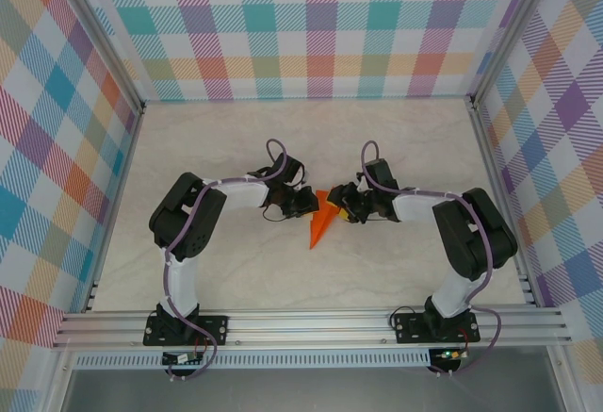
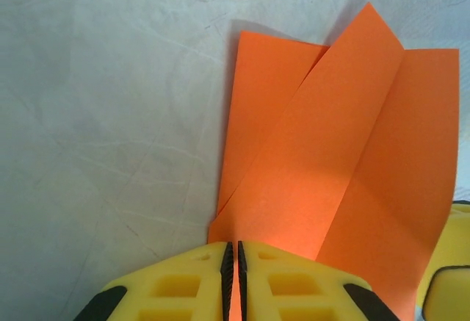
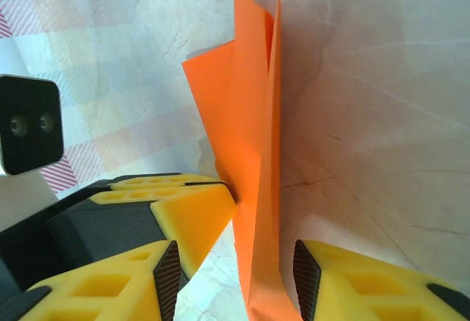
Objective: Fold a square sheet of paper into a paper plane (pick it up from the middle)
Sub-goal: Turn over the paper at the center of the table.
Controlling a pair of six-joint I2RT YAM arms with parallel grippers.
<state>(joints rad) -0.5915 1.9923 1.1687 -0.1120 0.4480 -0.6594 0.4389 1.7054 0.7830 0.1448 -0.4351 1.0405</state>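
Observation:
The folded orange paper [image 1: 322, 222] is held up between the two arms at the table's middle, its pointed end toward the near edge. In the left wrist view the paper [image 2: 338, 159] shows layered flaps with a long diagonal crease, and my left gripper [image 2: 233, 255] is shut on its lower corner. The right wrist view shows the paper [image 3: 253, 159] edge-on and upright. My right gripper [image 3: 235, 277] is open, with the paper's lower part passing between its fingers [image 3: 305, 280] without being pinched. The left gripper's yellow fingers [image 3: 187, 211] clamp the paper from the left there.
The pale marbled tabletop [image 1: 236, 139] spreads all round the arms. Checked walls [image 1: 311, 25] close the back and sides behind aluminium posts. Both grippers [image 1: 306, 205] [image 1: 346, 206] sit very close, almost touching across the paper.

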